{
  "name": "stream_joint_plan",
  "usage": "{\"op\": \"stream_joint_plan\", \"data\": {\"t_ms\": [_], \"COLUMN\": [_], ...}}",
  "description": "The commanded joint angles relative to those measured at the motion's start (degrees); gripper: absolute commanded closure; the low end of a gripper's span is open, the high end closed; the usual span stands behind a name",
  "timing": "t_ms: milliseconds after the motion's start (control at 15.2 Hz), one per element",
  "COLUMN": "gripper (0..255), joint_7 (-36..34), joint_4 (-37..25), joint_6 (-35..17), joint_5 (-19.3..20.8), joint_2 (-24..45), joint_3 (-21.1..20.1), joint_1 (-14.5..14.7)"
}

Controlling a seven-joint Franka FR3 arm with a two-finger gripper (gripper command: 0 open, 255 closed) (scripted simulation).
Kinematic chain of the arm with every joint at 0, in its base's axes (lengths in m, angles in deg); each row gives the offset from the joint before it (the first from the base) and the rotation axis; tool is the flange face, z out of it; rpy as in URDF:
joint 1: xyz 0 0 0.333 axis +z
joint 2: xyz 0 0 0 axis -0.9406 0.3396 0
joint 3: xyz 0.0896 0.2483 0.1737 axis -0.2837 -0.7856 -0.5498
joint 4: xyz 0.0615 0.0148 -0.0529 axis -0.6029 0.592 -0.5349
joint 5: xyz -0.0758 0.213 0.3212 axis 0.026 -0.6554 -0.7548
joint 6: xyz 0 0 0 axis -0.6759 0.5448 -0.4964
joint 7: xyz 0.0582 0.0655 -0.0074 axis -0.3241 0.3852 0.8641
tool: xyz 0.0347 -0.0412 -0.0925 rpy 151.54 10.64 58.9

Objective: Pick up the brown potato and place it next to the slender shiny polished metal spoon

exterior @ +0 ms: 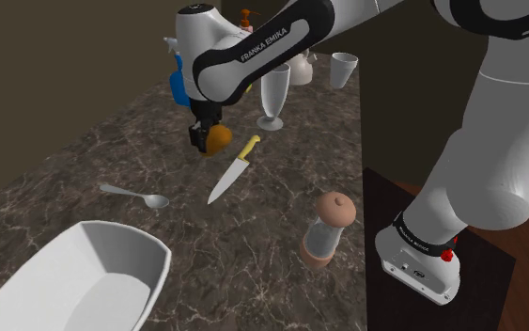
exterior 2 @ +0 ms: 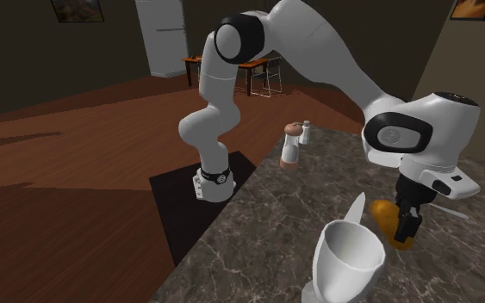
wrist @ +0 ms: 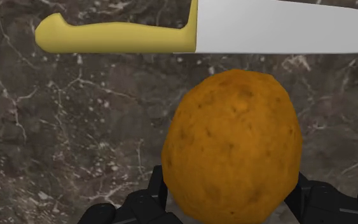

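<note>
Clamping orange-brown lumpy potato (wrist: 231,149) between both fingers, all-black two-finger gripper (exterior: 208,141) hangs just beside yellow-handled kitchen knife (exterior: 232,171) over dark marbled counter (exterior: 84,160). Grip spans potato's sides, likely for steady carry. Slender grey metal spoon (exterior: 132,195) lies apart, near white bowl (exterior: 84,273).

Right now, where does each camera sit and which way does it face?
Shoulder view: beside the stand, looking down over the counter; the arm reaches up-left, gripper clasping the potato.
Second exterior view: across the counter, facing back toward the arm's base; the whole arm shows.
Wrist view: on the hand, looking past both fingers at potato and knife.
All three share the gripped potato.
</note>
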Motion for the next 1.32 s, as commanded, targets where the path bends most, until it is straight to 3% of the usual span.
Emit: {"op": "stream_joint_plan", "data": {"t_ms": [0, 330, 396, 726, 990, 1254], "gripper": [255, 255, 0, 0, 0, 0], "joint_7": [0.05, 0.06, 0.06, 0.06, 0.72, 0.72], "joint_4": [0.62, 0.62, 0.71, 0.62, -1.84, -1.84], "joint_6": [-0.30, -0.30, -0.44, -0.30, 5.90, 5.90], "joint_5": [-0.08, -0.09, -0.07, -0.09, -1.11, -1.11], "joint_2": [0.31, 0.32, 0.37, 0.32, -3.48, -3.48], "joint_3": [-0.11, -0.09, -0.07, -0.09, -0.50, -0.50], "joint_1": [0.07, 0.09, 0.07, 0.09, 0.04, 0.04]}}
